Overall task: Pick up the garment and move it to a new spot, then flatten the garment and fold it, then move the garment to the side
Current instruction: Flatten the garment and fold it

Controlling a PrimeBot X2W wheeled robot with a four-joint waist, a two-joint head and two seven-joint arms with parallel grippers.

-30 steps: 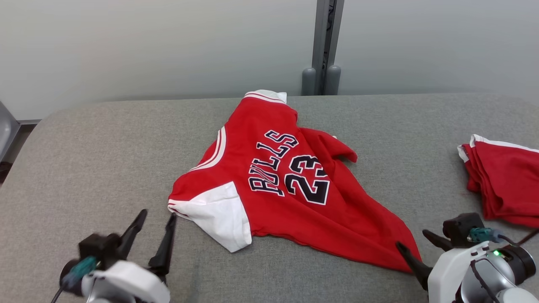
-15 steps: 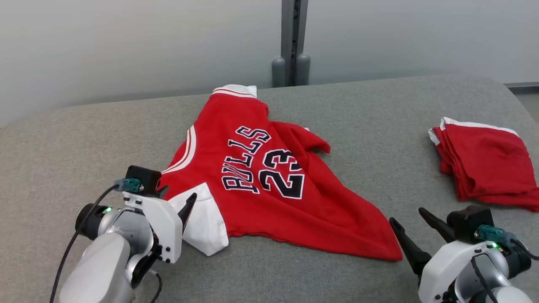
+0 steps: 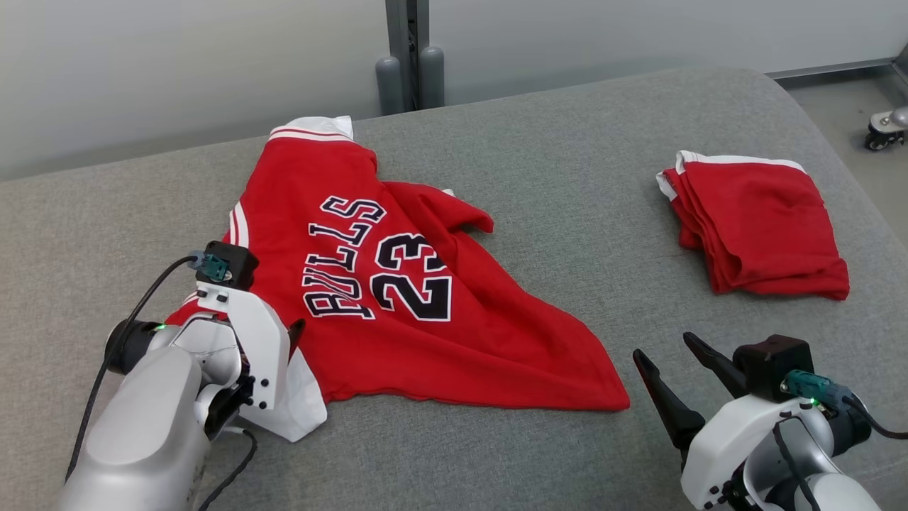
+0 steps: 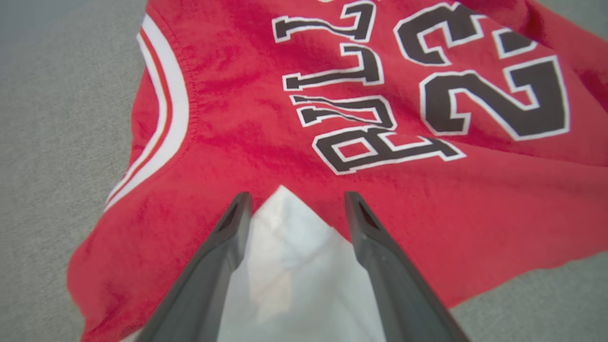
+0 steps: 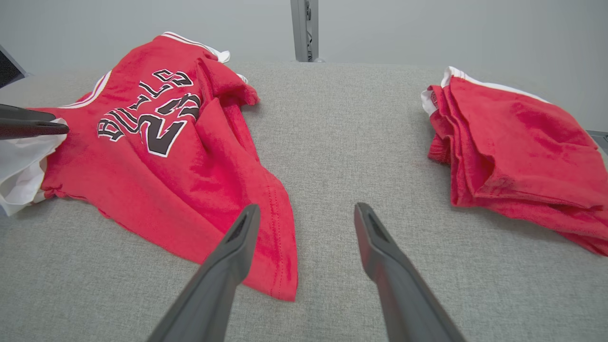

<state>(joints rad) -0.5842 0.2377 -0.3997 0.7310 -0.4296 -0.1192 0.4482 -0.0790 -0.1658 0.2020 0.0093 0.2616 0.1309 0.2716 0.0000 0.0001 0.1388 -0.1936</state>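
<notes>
The left hand point(image 4: 294, 202), jaws spread and gripping nothing, straddles the white sleeve point(image 4: 294, 266) of the crumpled red jersey point(image 3: 425, 333) on the bench point(image 3: 567, 177); the right hand point(image 3: 663, 348), open and empty, sits just beside the jersey's near hem corner, a folded red pile point(image 3: 759, 227) well apart to its right. The pick-up looks to be the step in hand, and the next move likely calls for the left jaws to close on the sleeve while the right takes the hem
</notes>
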